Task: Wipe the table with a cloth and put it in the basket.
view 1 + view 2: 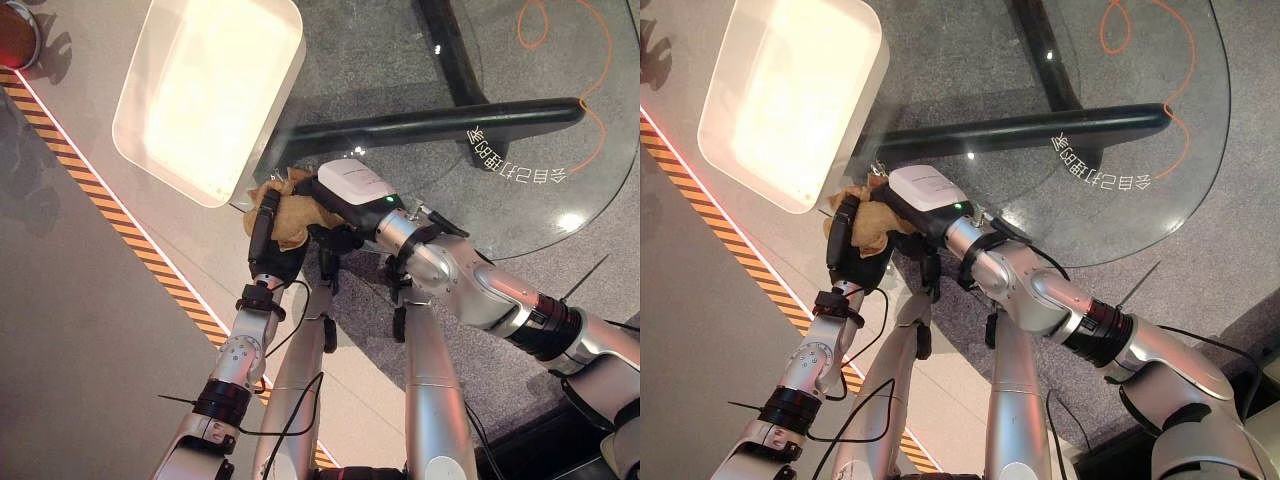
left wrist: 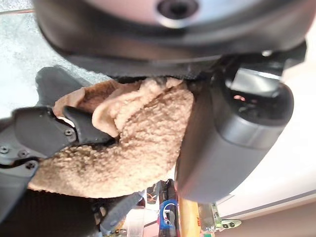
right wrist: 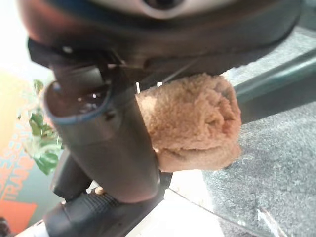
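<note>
A lab or demonstration floor is suggested. A round glass desk [image 1: 520,190] on a dark metal base is seen over grey carpet [image 1: 80,340]. Beside the desk, a black-and-orange hazard stripe [image 1: 150,262] is laid, and a white basket [image 1: 205,90] is set at the desk's edge.

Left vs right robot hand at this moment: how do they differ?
The left robot hand comes up from the lower left with its dark fingers curled round the tan cloth; the right robot hand reaches in from the right, its white-covered back facing up. Its grip is hidden. Both meet at the cloth by the glass table's edge, beside the white basket.
</note>
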Robot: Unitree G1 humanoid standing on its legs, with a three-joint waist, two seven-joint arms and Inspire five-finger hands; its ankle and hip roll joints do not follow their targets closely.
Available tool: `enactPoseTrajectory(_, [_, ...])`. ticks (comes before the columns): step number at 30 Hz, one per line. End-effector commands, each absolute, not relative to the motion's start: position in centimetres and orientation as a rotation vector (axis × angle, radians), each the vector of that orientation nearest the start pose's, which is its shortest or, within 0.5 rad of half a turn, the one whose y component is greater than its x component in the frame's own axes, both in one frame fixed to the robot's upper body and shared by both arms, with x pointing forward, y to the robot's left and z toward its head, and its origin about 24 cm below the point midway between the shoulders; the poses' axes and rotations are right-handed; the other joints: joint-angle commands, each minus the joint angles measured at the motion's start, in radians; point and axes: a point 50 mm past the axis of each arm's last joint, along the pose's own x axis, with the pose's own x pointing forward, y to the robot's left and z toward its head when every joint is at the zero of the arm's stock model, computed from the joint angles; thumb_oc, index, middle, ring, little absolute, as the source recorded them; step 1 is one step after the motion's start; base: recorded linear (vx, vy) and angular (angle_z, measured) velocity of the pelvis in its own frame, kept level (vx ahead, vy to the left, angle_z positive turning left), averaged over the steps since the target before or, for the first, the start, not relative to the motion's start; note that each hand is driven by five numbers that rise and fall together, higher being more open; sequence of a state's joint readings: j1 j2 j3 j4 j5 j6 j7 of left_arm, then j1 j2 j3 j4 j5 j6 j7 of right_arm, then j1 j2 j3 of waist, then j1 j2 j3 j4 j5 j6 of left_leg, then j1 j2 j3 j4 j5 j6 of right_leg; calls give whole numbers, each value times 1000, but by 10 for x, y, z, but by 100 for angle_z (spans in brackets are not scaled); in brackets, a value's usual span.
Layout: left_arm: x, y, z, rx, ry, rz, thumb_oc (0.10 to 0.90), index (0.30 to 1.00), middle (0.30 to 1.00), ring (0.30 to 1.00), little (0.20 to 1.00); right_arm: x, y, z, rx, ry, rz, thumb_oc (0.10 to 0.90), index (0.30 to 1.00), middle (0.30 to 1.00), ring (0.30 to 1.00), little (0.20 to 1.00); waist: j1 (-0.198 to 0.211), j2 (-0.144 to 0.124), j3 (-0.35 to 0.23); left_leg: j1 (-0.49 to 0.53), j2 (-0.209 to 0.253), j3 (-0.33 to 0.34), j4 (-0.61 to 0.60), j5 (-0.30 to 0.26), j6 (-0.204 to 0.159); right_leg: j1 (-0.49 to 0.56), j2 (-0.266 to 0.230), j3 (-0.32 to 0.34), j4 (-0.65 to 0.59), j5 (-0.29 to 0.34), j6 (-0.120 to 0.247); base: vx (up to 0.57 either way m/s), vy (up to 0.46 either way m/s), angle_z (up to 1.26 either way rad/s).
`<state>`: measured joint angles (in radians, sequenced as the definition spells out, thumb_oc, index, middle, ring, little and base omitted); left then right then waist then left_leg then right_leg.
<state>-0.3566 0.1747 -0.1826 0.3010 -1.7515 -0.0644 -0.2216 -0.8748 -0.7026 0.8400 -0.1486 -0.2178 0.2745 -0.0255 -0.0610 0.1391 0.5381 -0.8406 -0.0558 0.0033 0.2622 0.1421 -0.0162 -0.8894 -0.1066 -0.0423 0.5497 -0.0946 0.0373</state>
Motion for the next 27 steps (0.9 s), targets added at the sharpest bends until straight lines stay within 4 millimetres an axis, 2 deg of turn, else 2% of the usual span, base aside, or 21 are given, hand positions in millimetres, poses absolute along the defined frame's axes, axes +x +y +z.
enactPoseTrajectory(1, [305, 148, 105, -1566, -283, -420, 100, 300, 300, 300, 200, 289, -73, 276, -907, -891, 282, 800, 900, 900, 900, 900, -6, -4, -18, -19, 27, 15, 108, -112, -10, -11, -11, 45, -124, 90, 53, 0, 0, 0])
enactPoseTrajectory(10, [301, 155, 105, -1580, -314, -396, 100, 300, 300, 300, 200, 273, -88, 285, -719, -956, 290, 800, 900, 900, 900, 900, -24, -3, -18, -17, 29, 28, 106, -113, -3, -16, -9, 51, -125, 96, 56, 4, 15, -1])
enactPoseTrajectory(27, [295, 165, 110, -1589, -406, -375, 100, 300, 300, 300, 200, 269, -107, 277, -506, -948, 271, 800, 900, 900, 900, 900, -43, 4, -18, -16, 34, 46, 96, -110, -3, -20, -13, 54, -138, 101, 58, 1, 14, -3])
